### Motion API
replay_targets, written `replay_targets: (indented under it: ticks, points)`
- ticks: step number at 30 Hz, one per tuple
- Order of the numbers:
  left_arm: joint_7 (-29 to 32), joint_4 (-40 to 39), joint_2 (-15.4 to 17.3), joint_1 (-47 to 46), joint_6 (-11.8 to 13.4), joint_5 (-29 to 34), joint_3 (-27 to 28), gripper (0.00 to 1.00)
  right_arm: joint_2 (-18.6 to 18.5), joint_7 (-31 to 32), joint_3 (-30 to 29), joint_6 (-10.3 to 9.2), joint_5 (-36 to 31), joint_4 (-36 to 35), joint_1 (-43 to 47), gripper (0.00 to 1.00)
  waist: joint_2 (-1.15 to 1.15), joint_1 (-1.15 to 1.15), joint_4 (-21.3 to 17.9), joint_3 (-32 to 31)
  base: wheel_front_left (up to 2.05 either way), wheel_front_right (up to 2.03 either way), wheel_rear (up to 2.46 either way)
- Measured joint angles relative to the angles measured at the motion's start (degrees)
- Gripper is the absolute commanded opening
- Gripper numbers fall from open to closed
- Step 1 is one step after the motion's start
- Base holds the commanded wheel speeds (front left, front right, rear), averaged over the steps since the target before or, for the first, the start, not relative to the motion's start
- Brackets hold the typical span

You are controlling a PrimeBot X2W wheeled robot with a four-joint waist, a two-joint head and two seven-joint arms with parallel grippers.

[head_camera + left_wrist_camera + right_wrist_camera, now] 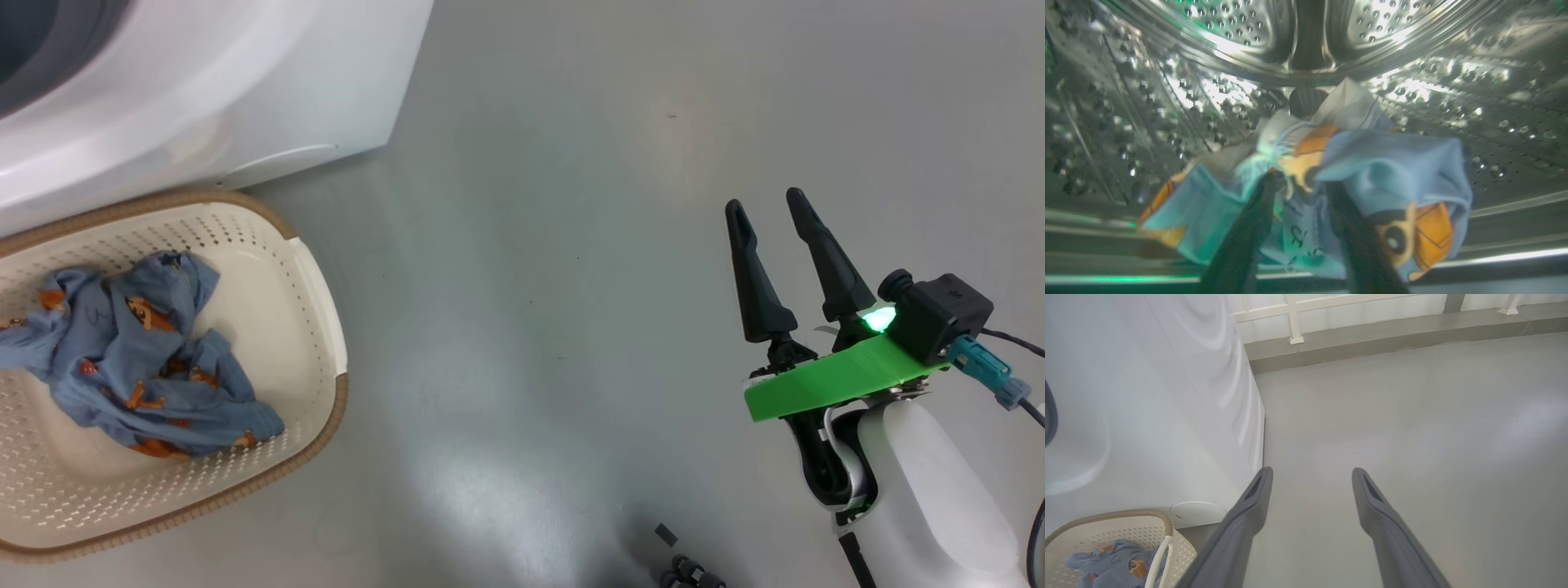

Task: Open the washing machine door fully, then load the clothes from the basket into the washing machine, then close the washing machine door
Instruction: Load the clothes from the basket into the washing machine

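In the left wrist view my left gripper [1299,179] is inside the washing machine's steel drum [1167,102]. Its two dark fingers stand apart, and a blurred blue garment with orange prints [1392,171] hangs over and past their tips. The basket [326,408] sits on the floor against the washing machine [204,82], with more blue printed clothes [139,351] bunched in it. My right gripper [767,204] hovers open over bare floor, well to the right of the basket, holding nothing. The washing machine door is out of view.
Grey floor [531,286] stretches between the basket and my right arm. The right wrist view shows the machine's white side [1167,396], the basket corner [1126,516] and a low white wall with a grey ledge [1372,335] at the far end.
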Motion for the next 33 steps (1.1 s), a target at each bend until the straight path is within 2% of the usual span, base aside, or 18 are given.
replay_targets:
  ticks: [2,10,16,24,33]
  points:
    - [2.43,0.51,-0.22,0.35,-0.01,-0.52,-0.05,1.00,0.41,0.00,-0.04,0.00,-0.12,0.05,0.01,1.00,0.00,0.00,-0.07,-0.28,0.00,0.00,0.00]
    - [1.29,0.51,-3.35,3.19,-0.63,-3.16,0.31,1.00,-0.40,0.00,-0.37,0.00,-0.10,0.81,-0.07,1.00,0.00,0.00,1.94,-2.51,0.00,0.00,0.00]
    - [-5.75,-1.80,-4.95,8.71,-1.24,-4.60,0.52,1.00,-0.77,0.00,0.03,0.00,0.01,1.93,-0.14,1.00,0.00,0.00,3.86,-5.15,0.00,0.00,0.00]
    - [-15.18,-8.89,-8.92,21.22,-1.37,-9.99,-1.56,1.00,-2.79,0.00,0.33,0.00,0.65,3.80,-0.13,1.00,0.00,0.00,6.03,-10.71,0.00,0.00,0.00]
    - [-20.28,-16.95,-8.77,34.18,-1.52,-10.88,-6.90,1.00,-4.69,0.00,1.53,0.00,1.92,5.94,1.51,1.00,0.00,0.00,8.01,-18.65,0.00,0.00,0.00]
